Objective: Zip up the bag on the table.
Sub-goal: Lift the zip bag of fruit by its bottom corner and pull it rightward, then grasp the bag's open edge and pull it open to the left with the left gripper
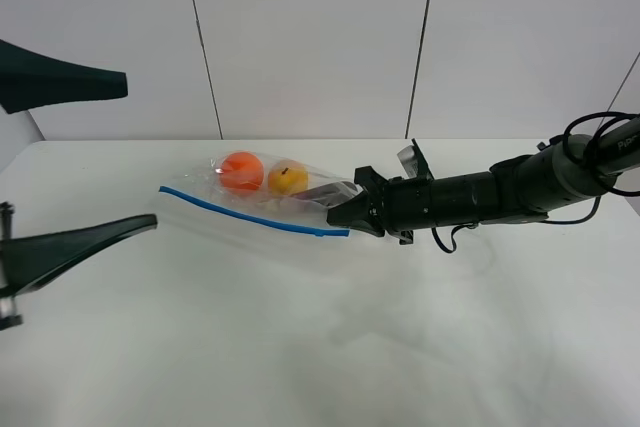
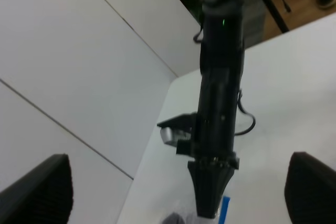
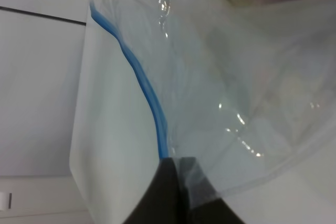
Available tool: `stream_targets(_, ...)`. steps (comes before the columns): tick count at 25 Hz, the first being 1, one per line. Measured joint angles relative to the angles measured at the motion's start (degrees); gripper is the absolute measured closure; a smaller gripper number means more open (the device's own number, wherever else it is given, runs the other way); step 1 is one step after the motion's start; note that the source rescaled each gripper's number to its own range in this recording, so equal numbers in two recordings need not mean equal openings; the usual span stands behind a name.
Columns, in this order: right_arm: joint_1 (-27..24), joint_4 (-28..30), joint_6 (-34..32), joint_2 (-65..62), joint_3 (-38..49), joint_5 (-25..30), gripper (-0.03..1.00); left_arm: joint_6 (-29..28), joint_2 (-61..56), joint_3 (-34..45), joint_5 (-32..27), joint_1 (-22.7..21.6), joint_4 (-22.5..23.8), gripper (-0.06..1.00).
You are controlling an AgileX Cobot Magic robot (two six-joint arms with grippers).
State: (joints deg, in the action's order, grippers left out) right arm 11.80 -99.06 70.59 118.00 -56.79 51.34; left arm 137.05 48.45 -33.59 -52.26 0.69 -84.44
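One bag [image 1: 255, 192] sits mid-back on our tabletop [image 1: 300, 327], with one orange ball [image 1: 242, 170], one yellow fruit [image 1: 287, 178] and one eggplant [image 1: 330, 190] inside. Our right fingers [image 1: 358, 215] are clamped on the bag at the right end of its zip strip [image 1: 250, 216]. Our left fingers [image 1: 90, 237] are spread wide, well apart from it.

The high camera looks down from the front across the whole white surface [image 1: 300, 347] toward the back wall [image 1: 310, 37]. The left wrist camera hangs well back, facing the right arm [image 2: 218, 103] head-on. The right wrist camera sits tight against the bag [image 3: 226, 93]; all three views catch its blue strip [image 3: 149, 98].
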Motion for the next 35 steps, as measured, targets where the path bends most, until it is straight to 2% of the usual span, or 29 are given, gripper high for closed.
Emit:
stream_targets(4, 0.0, 0.0, 0.1, 0.0, 0.0, 0.1, 0.97, 14.7, 8.5, 0.0, 2.2, 0.0, -11.3, -0.06)
stream_targets(5, 0.0, -0.1, 0.1, 0.0, 0.0, 0.1, 0.97, 17.9, 10.3, 0.0, 2.5, 0.0, -12.4, -0.06)
stream_targets(8, 0.0, -0.6, 0.1, 0.0, 0.0, 0.1, 0.97, 25.6, 16.9, 0.0, 3.5, 0.8, -13.8, -0.06)
stream_targets(13, 0.0, -0.8, 0.2, 0.0, -0.3, 0.2, 0.97, 32.0, 26.7, 0.0, 8.8, 7.5, -14.0, -0.06)
stream_targets(18, 0.0, -0.9, 0.2, 0.0, -0.5, 2.0, 0.97, 33.8, 34.6, -2.2, 14.0, 15.3, -14.1, -0.06)
stream_targets(26, 0.0, -0.9, 0.2, 0.0, -0.5, 4.6, 0.97, 33.8, 43.2, -9.5, 17.8, 24.2, -14.4, -0.06)
stream_targets(31, 0.0, -0.9, 0.2, 0.0, -0.5, 5.8, 0.97, 33.9, 47.3, -11.8, 23.7, 25.3, -14.4, -0.04)
stream_targets(35, 0.0, -0.9, 0.2, 0.0, -0.5, 5.8, 0.97, 33.9, 50.4, -14.4, 28.2, 25.3, -14.4, 0.05)
